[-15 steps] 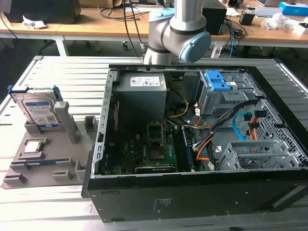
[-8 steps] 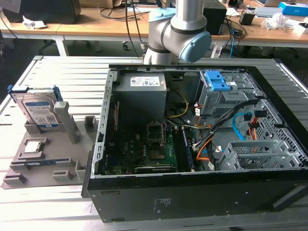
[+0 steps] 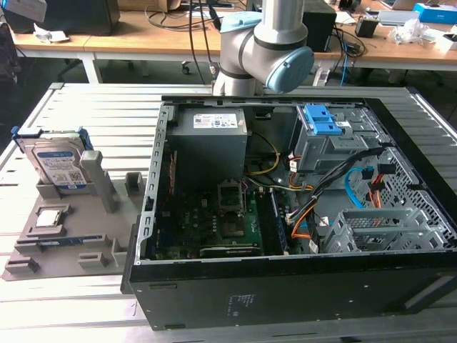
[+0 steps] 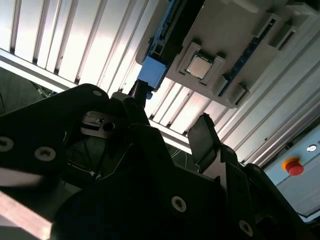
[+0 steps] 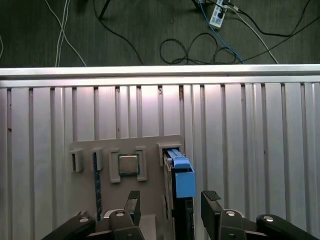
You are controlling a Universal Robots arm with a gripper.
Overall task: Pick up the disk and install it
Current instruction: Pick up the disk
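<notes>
Slatted metal table [image 3: 86,107] carries everything. Most of it is taken by the computer case [image 3: 285,300], laid on its side with the panel off. The board and bays face up, presumably so an arm can reach in from above. A grey drive cage with a blue latch [image 3: 323,127] sits toward the case's far side.

Arm [image 3: 264,44] stands at the table's far edge, behind the case.

Grey holder [image 3: 93,221] lies on the table beside the case, toward the table's edge on the exterior view's left. It has moulded pockets, one part to each, which keeps every part at a known spot.

The disk [image 3: 58,166] is at the holder's far end, stood on edge in its slot with the label showing and blue rails on the sides. Judged reason: upright, it offers both flat faces to a pinch. It is not yet lifted.

Gripper [image 5: 171,196]: fingers spread wide, holding nothing. In the first wrist view the disk's blue rail end shows in the gap between them, so the hand looks lined up over the slot. The spread is wider than the disk's thickness. It hangs well above the disk; no contact visible.

Processor chip [image 5: 128,164] lies flat in the next pocket, well clear of the fingers. Memory stick [image 5: 97,182] stands on edge beyond it.
</notes>
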